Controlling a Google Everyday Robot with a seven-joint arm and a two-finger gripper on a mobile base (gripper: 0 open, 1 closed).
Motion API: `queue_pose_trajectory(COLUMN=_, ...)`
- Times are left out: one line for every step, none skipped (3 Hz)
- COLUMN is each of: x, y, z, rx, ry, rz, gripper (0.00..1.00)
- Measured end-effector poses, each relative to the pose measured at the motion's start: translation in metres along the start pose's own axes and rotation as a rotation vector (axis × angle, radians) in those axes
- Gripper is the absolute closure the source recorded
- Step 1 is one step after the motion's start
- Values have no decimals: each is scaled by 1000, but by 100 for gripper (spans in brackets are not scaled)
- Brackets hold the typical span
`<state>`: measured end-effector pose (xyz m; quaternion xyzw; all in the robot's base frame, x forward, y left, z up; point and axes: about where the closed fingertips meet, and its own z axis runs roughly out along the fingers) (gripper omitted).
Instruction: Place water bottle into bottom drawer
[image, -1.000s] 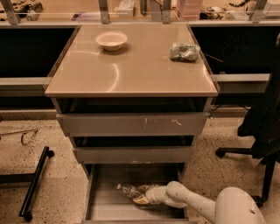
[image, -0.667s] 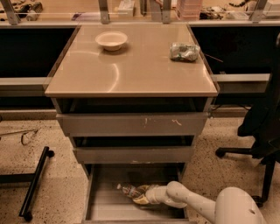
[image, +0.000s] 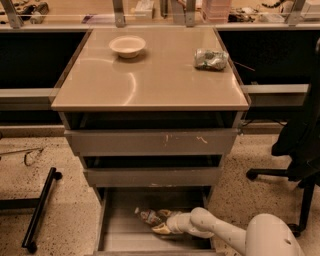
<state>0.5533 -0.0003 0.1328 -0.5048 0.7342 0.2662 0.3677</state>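
Observation:
The bottom drawer (image: 120, 235) is pulled out under the cabinet, its grey floor showing. The water bottle (image: 148, 216) lies on its side inside it, near the middle, cap end to the left. My gripper (image: 161, 221) reaches in from the lower right on the white arm (image: 220, 232). Its pale fingertips (image: 162, 229) sit around the bottle's right end, low over the drawer floor.
On the tan cabinet top (image: 150, 80) stand a white bowl (image: 127, 46) and a silvery-green foil bag (image: 210, 58). Two flat-fronted grey drawers (image: 150, 142) are above the open one. A black office chair (image: 300, 150) is at right, a black bar (image: 39, 208) on the floor at left.

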Motion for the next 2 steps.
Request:
queue_pose_trajectory(x=0, y=0, z=0, rx=0, ry=0, rz=0, gripper=0)
queue_pose_trajectory(x=0, y=0, z=0, rx=0, ry=0, rz=0, gripper=0)
